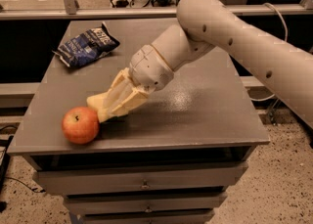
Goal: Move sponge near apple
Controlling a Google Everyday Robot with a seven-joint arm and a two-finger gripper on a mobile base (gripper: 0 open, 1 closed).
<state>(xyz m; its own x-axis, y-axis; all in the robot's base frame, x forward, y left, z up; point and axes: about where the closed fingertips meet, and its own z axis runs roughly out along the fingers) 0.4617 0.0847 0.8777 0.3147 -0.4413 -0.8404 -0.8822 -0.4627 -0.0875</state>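
The red-orange apple (80, 124) sits near the front left edge of the grey cabinet top (205, 105). My gripper (105, 105) reaches down from the right, just right of the apple and almost touching it. Its pale yellow fingers (122, 101) are closed around the pale yellow sponge (97, 101), whose end shows at the fingertips, low over the cabinet top right beside the apple. Most of the sponge is hidden between the fingers.
A dark blue chip bag (85, 45) lies at the back left of the cabinet top. My arm (234, 37) crosses the right half from the upper right. Drawers (142, 185) are below the front edge; a rail runs behind.
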